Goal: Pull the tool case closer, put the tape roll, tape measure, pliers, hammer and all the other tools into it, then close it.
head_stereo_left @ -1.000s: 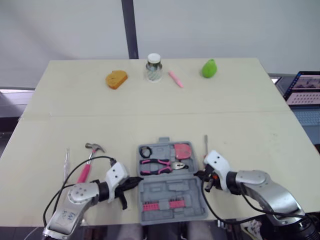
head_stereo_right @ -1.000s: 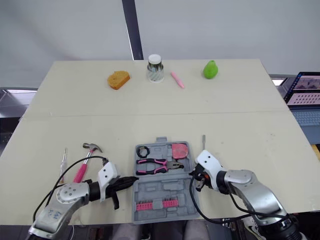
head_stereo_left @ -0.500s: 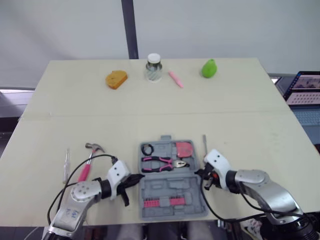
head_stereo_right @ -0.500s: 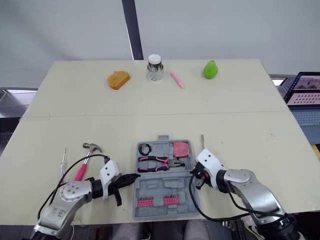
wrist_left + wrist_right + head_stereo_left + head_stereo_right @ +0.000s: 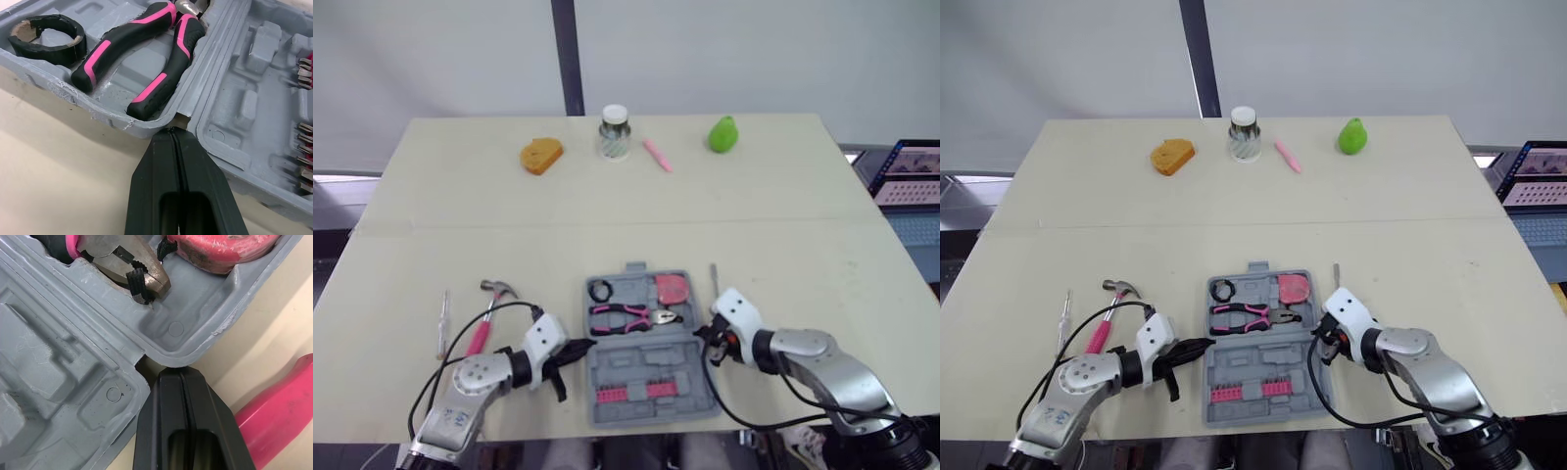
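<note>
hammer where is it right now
In the left eye view the hammer lies on the table at the robot's left, outside the open case, between it and a thin screwdriver.

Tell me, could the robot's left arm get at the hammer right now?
Probably yes: the hammer lies uncovered on the table beside that arm. The left gripper, shut beside the tool case, would have to swing away and open first.

No text, number or brand mark can be read on the tool case (image 5: 646,367). The jar (image 5: 614,137) markings and the screen (image 5: 911,171) content are too small to make out.
</note>
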